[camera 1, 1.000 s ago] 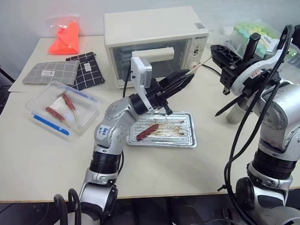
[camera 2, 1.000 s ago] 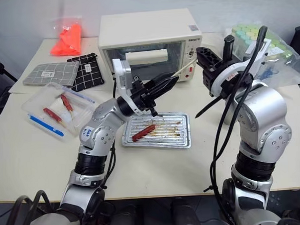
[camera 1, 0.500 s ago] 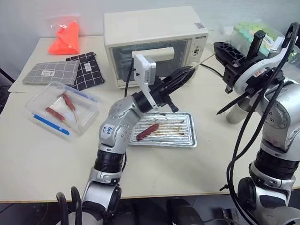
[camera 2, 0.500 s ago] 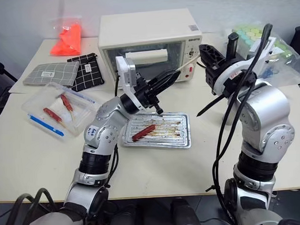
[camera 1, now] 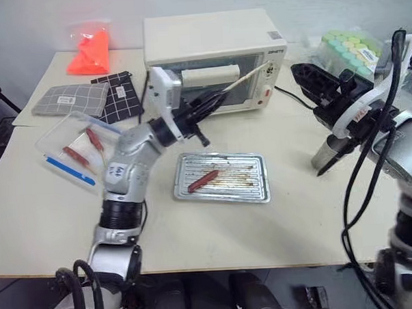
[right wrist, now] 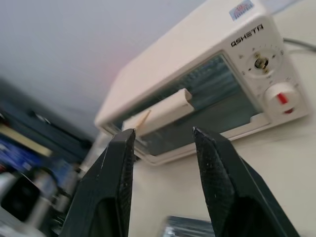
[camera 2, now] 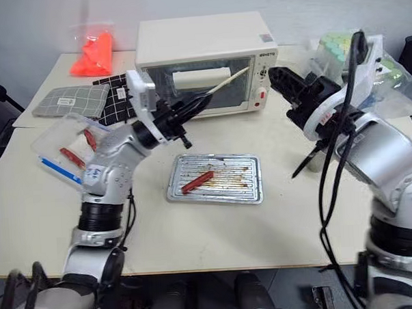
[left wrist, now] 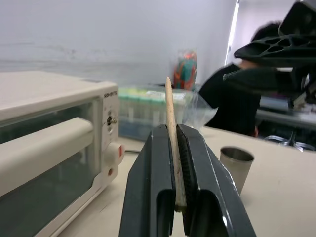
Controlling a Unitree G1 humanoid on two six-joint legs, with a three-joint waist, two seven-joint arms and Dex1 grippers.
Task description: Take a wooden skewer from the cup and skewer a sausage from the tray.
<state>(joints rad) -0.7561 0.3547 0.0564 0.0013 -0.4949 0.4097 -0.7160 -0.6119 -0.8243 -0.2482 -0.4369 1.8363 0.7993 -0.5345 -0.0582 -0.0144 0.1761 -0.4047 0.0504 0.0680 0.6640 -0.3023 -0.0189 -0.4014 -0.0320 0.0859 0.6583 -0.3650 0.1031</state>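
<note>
Head views, left gripper [camera 1: 202, 108] clamped on wooden skewer [camera 1: 247, 77] before the toaster oven [camera 1: 211, 38], sausage [camera 1: 202, 180] lying in tray [camera 1: 257, 190], left wrist view, skewer pinched between closed fingers [left wrist: 148, 197], cup [left wrist: 235, 166] beyond, right wrist view, right gripper [right wrist: 163, 133] fingers apart, holding nothing.

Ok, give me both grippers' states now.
Left gripper: shut on the skewer.
Right gripper: open, holding nothing.
</note>
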